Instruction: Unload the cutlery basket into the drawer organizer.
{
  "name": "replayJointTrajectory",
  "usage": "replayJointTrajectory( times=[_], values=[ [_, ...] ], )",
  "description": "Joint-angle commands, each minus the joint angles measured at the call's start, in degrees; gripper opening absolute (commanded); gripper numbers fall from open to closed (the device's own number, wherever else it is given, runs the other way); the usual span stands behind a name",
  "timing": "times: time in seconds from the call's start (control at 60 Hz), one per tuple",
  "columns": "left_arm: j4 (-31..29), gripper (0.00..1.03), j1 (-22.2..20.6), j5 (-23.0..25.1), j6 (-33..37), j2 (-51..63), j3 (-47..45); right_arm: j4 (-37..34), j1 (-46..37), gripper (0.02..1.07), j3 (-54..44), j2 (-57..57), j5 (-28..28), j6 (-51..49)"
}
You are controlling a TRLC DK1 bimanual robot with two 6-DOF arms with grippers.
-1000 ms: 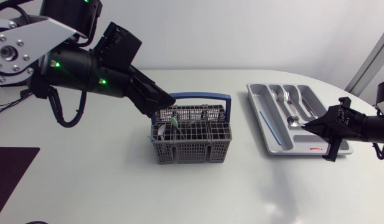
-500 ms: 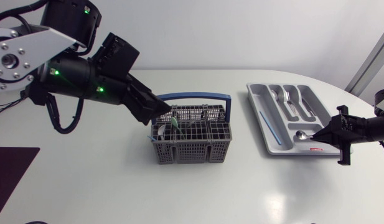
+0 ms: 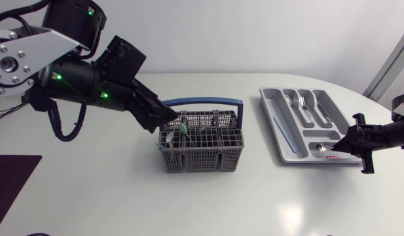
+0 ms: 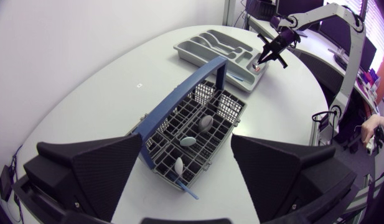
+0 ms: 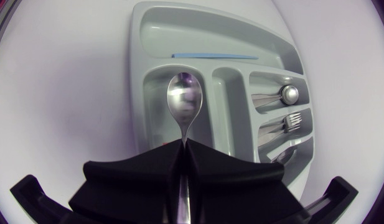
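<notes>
Black wedge fingers of my right claw (image 5: pixel 182 146) are clamped on the handle of a steel spoon (image 5: pixel 184 99). Its bowl juts ahead of them over the short crosswise compartment of the grey drawer organizer (image 5: pixel 139 74); I cannot tell whether it touches the bottom. Beside it, the long compartments hold sorted cutlery (image 5: pixel 282 96), and a blue stick (image 5: pixel 213 56) lies in the side slot, so I judge the unloading well begun. It is not finished: the cutlery basket (image 4: pixel 207 109), well apart from the organizer on the desk (image 3: pixel 90 190), holds a few loose pieces (image 4: pixel 188 141), one with a blue handle. This spoon needs letting go, then those need fetching. My right arm (image 3: pixel 385 134) comes in from the desk's right side, its claw pointing steeply down toward the organizer's near end. My left arm (image 3: pixel 77 82) slants down from the left, and my left claw (image 3: pixel 164 113) hangs with fingers wide apart over the basket's end, gripping nothing.
</notes>
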Motion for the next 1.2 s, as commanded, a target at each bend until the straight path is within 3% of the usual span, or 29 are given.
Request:
replayJointTrajectory(
  times=[0.0,0.133,0.483,0.867,1.067,1.183],
  values=[
    [-0.8,0.99,0.1,-0.3,0.7,-1.2,-0.8,0.4,0.2,0.1,0.1,1.8,0.9,-2.2],
    [-1.0,0.99,-0.4,-0.3,0.7,-1.6,-0.9,2.9,1.0,0.14,-0.2,2.6,1.6,-1.8],
    [-2.3,0.99,-0.2,-0.8,1.9,-4.1,-1.4,4.3,2.7,0.62,-0.4,-1.1,1.2,2.6],
    [-4.5,0.99,2.4,-0.5,9.3,-8.2,-4.9,-2.5,7.1,0.71,-0.3,-14.2,-6.0,19.0],
    [-4.4,0.99,4.3,-0.5,17.0,-12.9,-11.3,-6.7,13.9,0.76,-0.6,-20.6,-7.7,34.8],
    [-0.8,0.99,6.2,0.2,24.6,-17.6,-18.1,-8.7,18.3,0.79,-2.1,-23.7,-9.2,41.1]
  ],
)
